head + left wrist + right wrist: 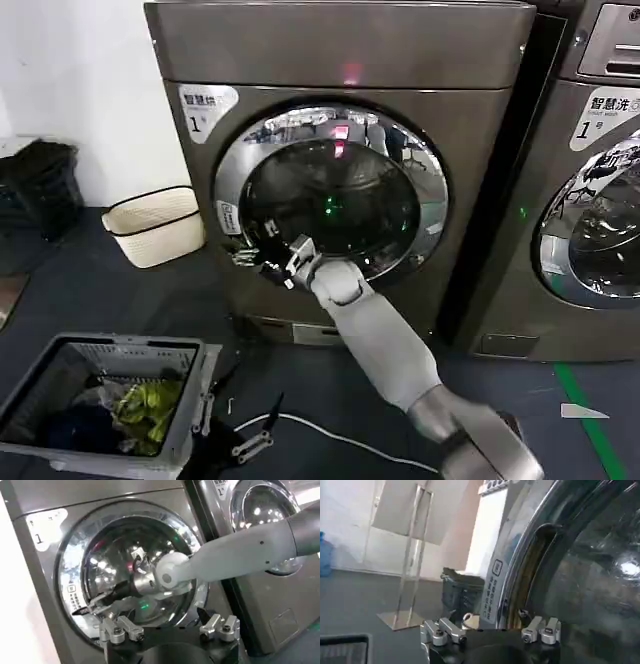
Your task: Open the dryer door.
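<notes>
Right gripper (pixel 262 258), fingers spread, sat at the left rim of the dryer door (pixel 330 190) (latch recess beside it). You needed to hook that edge and pull outward along the hinge arc. Left gripper (pixel 170 630), fingers apart, waited low.

Right arm (pixel 385 335): smooth light-grey tube segs w/ rounded ball-like wrist joint; right gripper (pixel 262 258) black w/ silver bits. Left gripper (pixel 170 630): black base, silver finger mounts w/ screws.

Glossy chrome dryer door (pixel 330 195) (dark glass centre), brushed metal casing (pixel 340 45)
</notes>
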